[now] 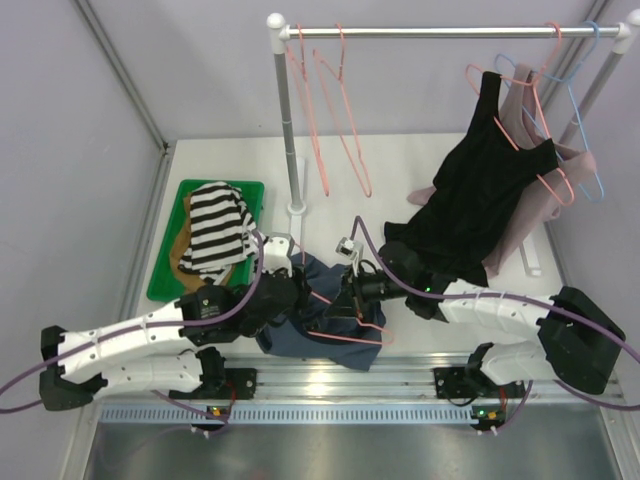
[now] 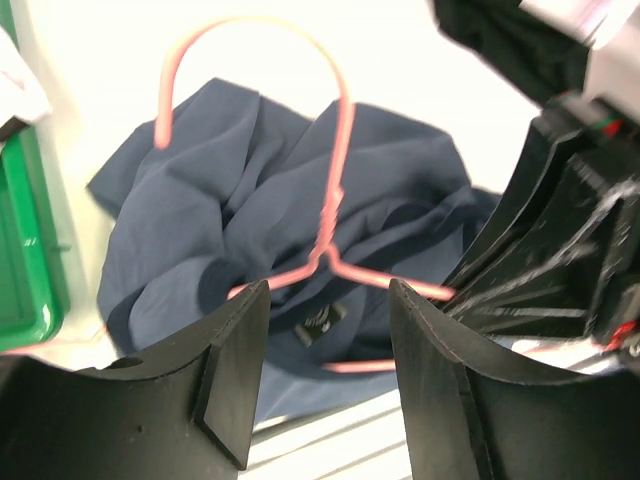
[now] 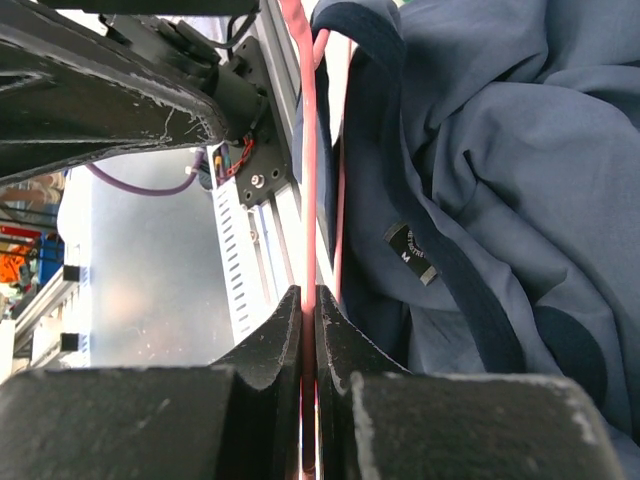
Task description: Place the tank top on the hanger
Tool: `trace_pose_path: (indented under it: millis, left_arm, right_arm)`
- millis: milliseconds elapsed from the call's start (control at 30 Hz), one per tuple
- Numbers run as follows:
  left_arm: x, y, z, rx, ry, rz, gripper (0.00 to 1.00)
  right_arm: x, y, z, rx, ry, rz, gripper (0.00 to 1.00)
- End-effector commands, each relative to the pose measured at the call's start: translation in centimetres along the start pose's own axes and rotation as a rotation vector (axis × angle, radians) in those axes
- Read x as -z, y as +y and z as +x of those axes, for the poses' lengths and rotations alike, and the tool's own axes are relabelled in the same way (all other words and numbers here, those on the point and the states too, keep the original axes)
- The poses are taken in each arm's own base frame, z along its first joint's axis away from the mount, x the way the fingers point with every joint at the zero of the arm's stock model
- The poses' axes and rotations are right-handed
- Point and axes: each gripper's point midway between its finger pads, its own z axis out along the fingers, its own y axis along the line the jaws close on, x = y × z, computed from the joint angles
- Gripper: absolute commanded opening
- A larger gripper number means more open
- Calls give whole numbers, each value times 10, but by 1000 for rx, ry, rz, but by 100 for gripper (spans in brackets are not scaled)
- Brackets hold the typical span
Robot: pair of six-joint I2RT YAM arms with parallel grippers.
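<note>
R gripper clamped tight on wire of 1 pink hanger. L gripper jaws apart, holding nothing, 1 blue tank top just ahead, under it.

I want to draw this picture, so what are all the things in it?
rack: one, silver and white, table's back
tank top: one, dark blue, crumpled on the table
hanger: one, pink, on the tank top
spare hangers: at least two, pink, rack's left end
black top: one, black, hung at the right
beige top: one, pinkish beige, behind the black top
blue hanger: one, light blue, rack's right end
tray: one, green, table's left
striped shirt: one, black and white, in the tray
left gripper: one, black, open, facing the hanger
right gripper: one, black, shut on the hanger
</note>
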Motion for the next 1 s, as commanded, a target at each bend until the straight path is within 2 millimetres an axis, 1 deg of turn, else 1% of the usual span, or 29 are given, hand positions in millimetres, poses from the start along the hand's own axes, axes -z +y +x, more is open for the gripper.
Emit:
trace_pose_path:
  millis: [0, 67, 100, 133, 333, 367, 500, 600, 733, 800, 867, 967]
  left_arm:
    - [-9, -16, -26, 37, -126, 26, 56]
    - [-16, -17, -25, 20, -130, 0, 56]
    - [-19, -13, -27, 18, -148, -29, 56]
    - [-23, -12, -25, 9, -147, -51, 56]
    - [-31, -7, -26, 18, -178, -97, 54]
    - [-31, -6, -26, 19, -184, -101, 52]
    - [-34, -6, -24, 32, -207, -83, 39]
    - [-36, -6, -21, 31, -205, -79, 32]
    - [-37, -4, -18, 25, -201, -80, 24]
    - [-35, -4, -20, 24, -206, -77, 16]
    - [-34, -3, -21, 12, -208, -78, 0]
    - [-33, -3, -23, 4, -213, -74, 0]
  right_arm:
    - [-6, 12, -16, 71, -58, -40, 0]
    - [-6, 13, -16, 72, -59, -40, 0]
    - [-6, 12, -16, 69, -56, -37, 0]
    - [-7, 13, -17, 73, -57, -39, 0]
    - [-6, 15, -18, 77, -59, -38, 0]
    - [-6, 16, -19, 77, -61, -39, 0]
    - [-5, 16, -20, 77, -65, -32, 0]
    - [-5, 16, -22, 80, -67, -30, 0]
    - [-6, 17, -23, 79, -69, -25, 0]
    - [-6, 16, -24, 76, -72, -15, 0]
    - [-6, 14, -22, 68, -64, 2, 0]
    - [-5, 10, -25, 59, -70, 33, 0]
